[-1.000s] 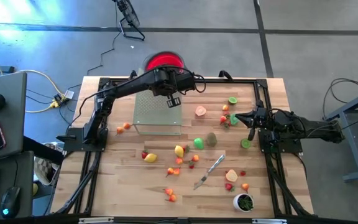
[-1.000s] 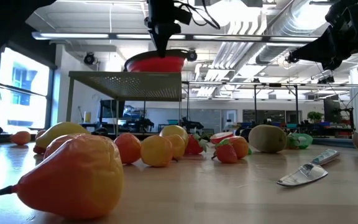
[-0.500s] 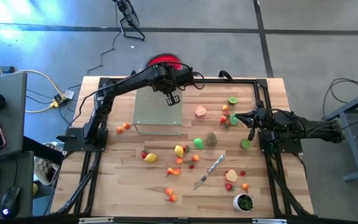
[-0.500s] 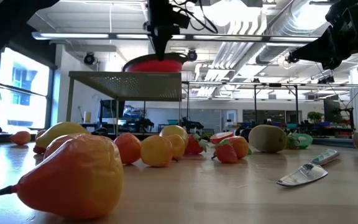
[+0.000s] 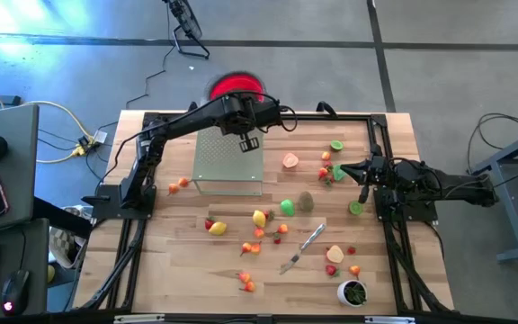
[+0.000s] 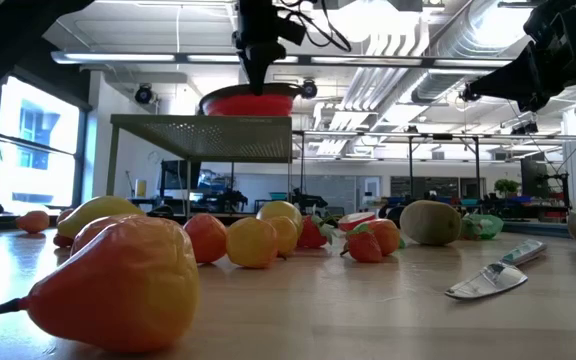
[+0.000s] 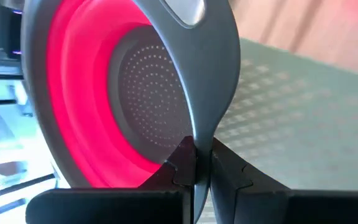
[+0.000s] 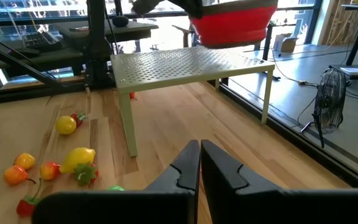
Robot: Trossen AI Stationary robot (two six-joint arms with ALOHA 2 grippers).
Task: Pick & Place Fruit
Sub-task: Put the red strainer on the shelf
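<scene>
Many small toy fruit pieces (image 5: 259,217) lie scattered on the wooden table, red, orange, yellow and green; they fill the foreground of the low view (image 6: 253,240). My left gripper (image 7: 196,165) is up over the far part of a pale green perforated rack (image 5: 228,162), shut on a red bowl (image 5: 236,86) with a grey rim and a perforated bottom. The bowl (image 6: 248,101) hangs just higher than the rack's top (image 6: 203,124). My right gripper (image 8: 199,152) waits shut at the table's right side (image 5: 342,167), touching nothing. My left gripper pinches the bowl's grey rim at its widened handle tab (image 7: 199,127) between its two fingers. The fingers come slanting down from above (image 6: 258,60). The bowl is lifted clear, its red wall (image 8: 235,22) hanging mostly beyond the rack's far edge.
A silver knife (image 5: 304,247) lies near the table's middle front. A small white cup with green contents (image 5: 352,292) stands at the front right. The rack stands on thin legs (image 8: 128,127), with room under it. Black frame rails (image 5: 394,252) run along the table's sides.
</scene>
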